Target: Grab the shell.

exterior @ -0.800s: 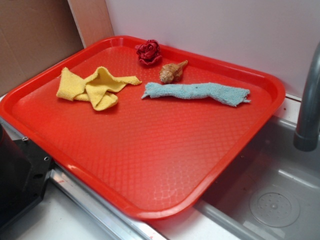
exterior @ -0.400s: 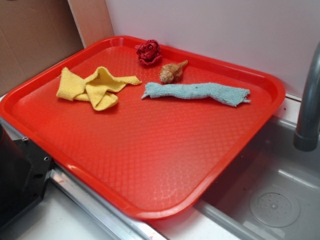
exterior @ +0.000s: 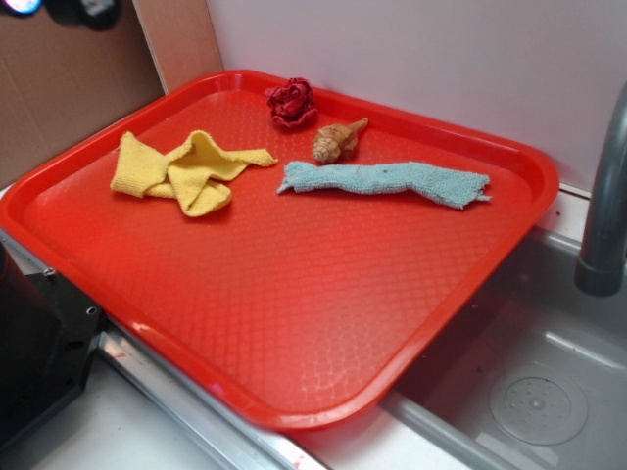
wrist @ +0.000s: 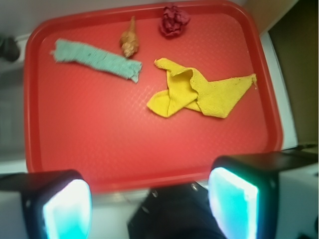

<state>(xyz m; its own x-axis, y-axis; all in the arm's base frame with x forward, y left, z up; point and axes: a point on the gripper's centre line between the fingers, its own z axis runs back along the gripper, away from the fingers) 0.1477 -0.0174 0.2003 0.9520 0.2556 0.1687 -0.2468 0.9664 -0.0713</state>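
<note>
The shell, tan-orange with a pointed tip, lies near the far edge of the red tray, between a dark red rose and a rolled blue cloth. My gripper hangs high above the tray's near edge, far from the shell. It is open, its two glowing cyan pads wide apart with nothing between them. In the exterior view only a dark bit of the gripper shows at the top left corner.
A crumpled yellow cloth lies on the tray's left part. A grey sink and a faucet pipe are to the right. A black block stands by the tray's near left edge. A white wall runs behind.
A dark part of the gripper with a cyan glow has come into the exterior view's top left corner. The things on the tray have not moved.
</note>
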